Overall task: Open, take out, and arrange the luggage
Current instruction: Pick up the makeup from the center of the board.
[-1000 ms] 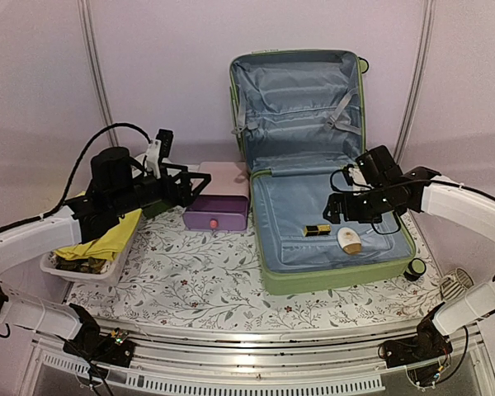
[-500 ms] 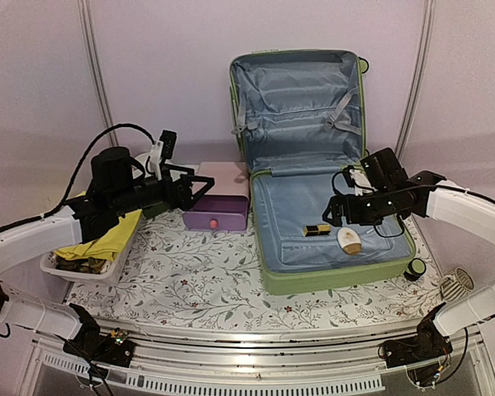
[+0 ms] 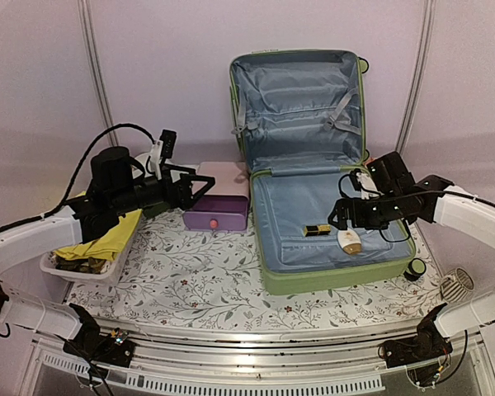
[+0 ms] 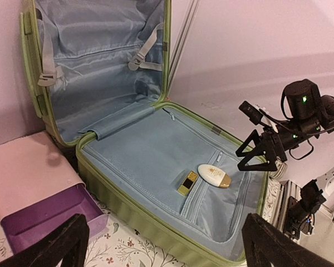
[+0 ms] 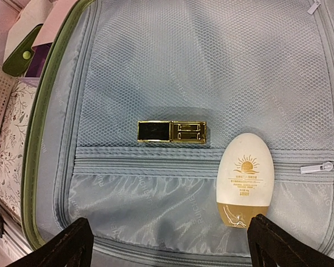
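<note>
LUGGAGE LAID OPEN: The right gripper (image 3: 343,216) hangs with its two fingers spread wide and nothing between them, over the lower half of the luggage (image 3: 330,280), a light-green hard-shell case lying open on the table. Directly below this pincer, on the grey-blue mesh lining, rest a small gold-and-black case (image 3: 317,229) and, just beside it toward the arm's own side, a white oval bottle (image 3: 350,240) with a tan end. Neither is touched. Beyond the pincer the lid (image 3: 297,99) stands upright before the back wall, grey straps across its lining. A black wheel (image 3: 415,268) shows at the case's corner, below the right arm.

Across the table the left gripper (image 3: 196,188), likewise spread and empty, hovers in the air. A small purple drawer box (image 3: 216,213) with a pink top sits just under it, close by the case's flank. Back along that arm, a white perforated basket (image 3: 74,268) holds yellow cloth (image 3: 107,235).

A floral-print tablecloth (image 3: 198,289) covers the surface out to a metal rail (image 3: 256,342) at the near edge. Pale lilac panels (image 3: 165,74), split by slim white posts, close off the room behind.
</note>
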`<action>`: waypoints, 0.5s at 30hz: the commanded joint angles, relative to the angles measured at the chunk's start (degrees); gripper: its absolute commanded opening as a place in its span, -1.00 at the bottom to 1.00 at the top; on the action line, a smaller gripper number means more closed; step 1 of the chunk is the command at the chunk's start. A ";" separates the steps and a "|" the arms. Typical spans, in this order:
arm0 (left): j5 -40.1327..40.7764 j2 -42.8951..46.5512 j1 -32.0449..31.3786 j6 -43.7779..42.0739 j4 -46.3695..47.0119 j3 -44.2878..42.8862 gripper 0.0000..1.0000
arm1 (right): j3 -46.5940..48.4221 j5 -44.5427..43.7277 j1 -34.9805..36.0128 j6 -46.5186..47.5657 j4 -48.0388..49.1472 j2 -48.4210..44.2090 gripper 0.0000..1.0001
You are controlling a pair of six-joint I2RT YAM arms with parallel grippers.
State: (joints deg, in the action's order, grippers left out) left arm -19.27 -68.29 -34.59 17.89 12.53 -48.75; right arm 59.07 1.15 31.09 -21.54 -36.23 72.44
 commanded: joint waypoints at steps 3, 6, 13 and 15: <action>-0.58 -0.18 0.14 0.92 0.60 1.28 0.97 | -0.96 -1.16 -0.24 -1.06 -1.57 -1.57 0.98; -0.30 0.15 0.13 0.92 0.47 1.36 0.97 | -0.98 -1.01 -0.24 -1.22 -1.83 -2.10 0.98; -0.43 0.37 0.14 0.76 0.01 1.12 0.97 | -0.45 0.48 -0.24 -1.13 -2.88 -1.13 0.98; 0.14 0.60 0.12 0.89 0.01 1.45 0.97 | -0.43 1.79 -0.23 -1.14 -2.82 -0.69 0.98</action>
State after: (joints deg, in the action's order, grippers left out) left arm -19.25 -68.27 -34.59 18.68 12.51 -47.83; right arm 58.52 0.97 31.07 -22.11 -38.20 71.75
